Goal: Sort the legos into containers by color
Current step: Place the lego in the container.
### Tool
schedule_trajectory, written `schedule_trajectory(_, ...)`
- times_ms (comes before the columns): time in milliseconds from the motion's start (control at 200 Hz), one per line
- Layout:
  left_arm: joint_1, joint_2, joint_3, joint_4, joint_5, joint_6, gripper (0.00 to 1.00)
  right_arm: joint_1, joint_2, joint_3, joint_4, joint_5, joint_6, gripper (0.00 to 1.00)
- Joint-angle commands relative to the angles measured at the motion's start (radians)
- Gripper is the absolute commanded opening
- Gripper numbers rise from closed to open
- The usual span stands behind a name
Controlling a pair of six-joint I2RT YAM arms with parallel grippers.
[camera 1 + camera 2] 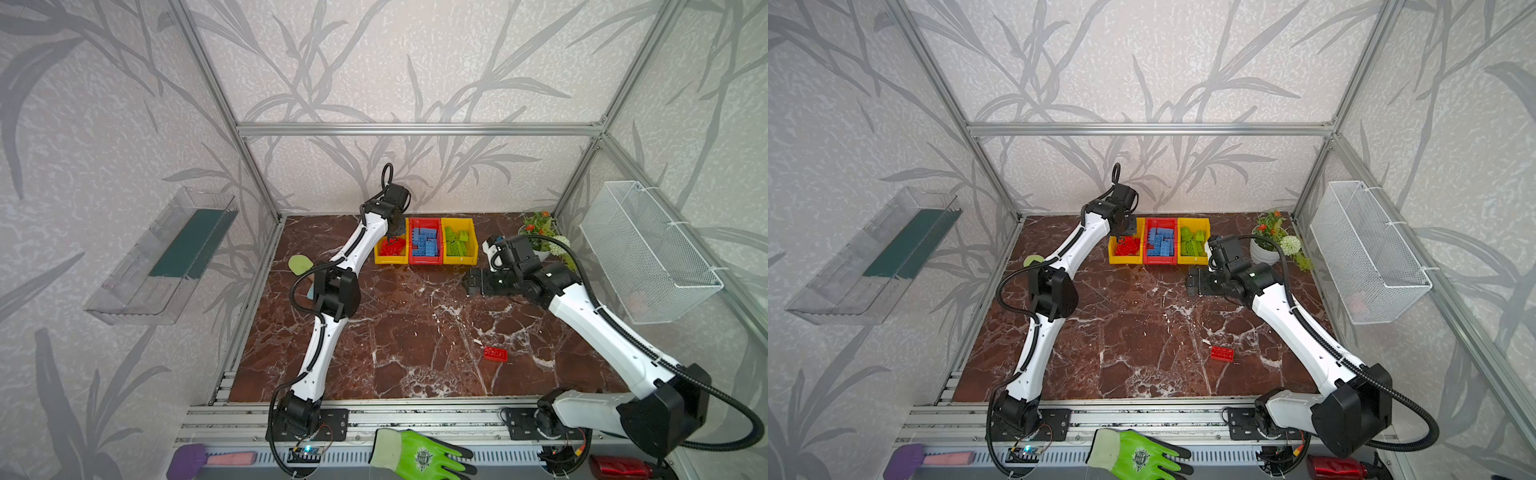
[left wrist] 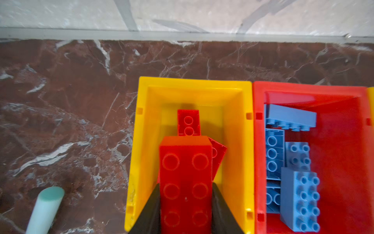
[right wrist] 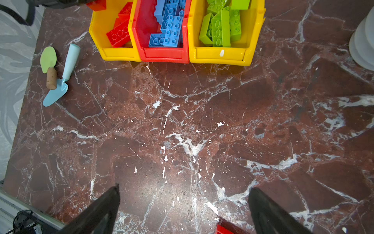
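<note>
Left wrist view shows the left pincer (image 2: 186,189) clamped on a red lego (image 2: 185,162), one black finger (image 2: 150,208) pressed against each long side. The held lego hangs inside the opening of a yellow container (image 2: 141,141), over other red legos (image 2: 188,122) lying on its floor; whether it touches them cannot be told. Just beside it, wall to wall, the red container (image 2: 344,162) holds blue legos (image 2: 299,198).

In both top views the three containers stand in a row at the upper middle of the frame, at the far edge of the marble surface (image 1: 415,332). The yellow one with the red pieces sits at the left end of the row, the red one in the middle, and a second yellow container (image 1: 459,260) with lime green legos (image 1: 457,243) at the right end.

Right of the row, the right pincer (image 1: 471,282) hovers well above bare surface with its jaws spread wide and nothing between them. One loose red lego (image 1: 495,354) lies flat on the surface at lower right of centre, well apart from the containers.

Left of the row, partly behind the left arm, lie a pale blue trowel (image 3: 60,89) and a green spade (image 3: 48,58).
</note>
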State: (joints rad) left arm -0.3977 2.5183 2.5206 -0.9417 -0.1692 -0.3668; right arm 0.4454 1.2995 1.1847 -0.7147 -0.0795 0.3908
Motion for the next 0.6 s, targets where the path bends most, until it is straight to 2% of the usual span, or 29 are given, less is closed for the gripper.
schedule_trajectory(0, 0.010, 0.017, 0.038, 0.005, 0.017, 0.013, 0.22, -0.005, 0.024, 0.032, -0.010, 0.001, -0.020, 0.99)
schedule_trajectory(95, 0.023, 0.047, 0.064, 0.005, 0.029, 0.009, 0.23, -0.004, 0.041, 0.041, -0.009, -0.001, -0.018, 0.99)
schedule_trajectory(155, 0.030, 0.063, 0.086, -0.001, 0.037, 0.006, 0.27, -0.006, 0.048, 0.043, -0.012, -0.001, -0.016, 0.99)
schedule_trajectory(335, 0.032, 0.051, 0.094, 0.003, 0.103, 0.016, 0.64, -0.005, 0.042, 0.046, -0.022, 0.007, -0.010, 0.99)
schedule_trajectory(440, 0.031, 0.023, 0.091, -0.009, 0.148, -0.007, 0.77, -0.005, 0.019, 0.039, -0.030, 0.013, -0.004, 0.99)
schedule_trajectory(595, 0.014, -0.062, 0.026, -0.022, 0.159, -0.017, 0.78, -0.005, -0.048, -0.001, -0.046, 0.031, 0.010, 0.99)
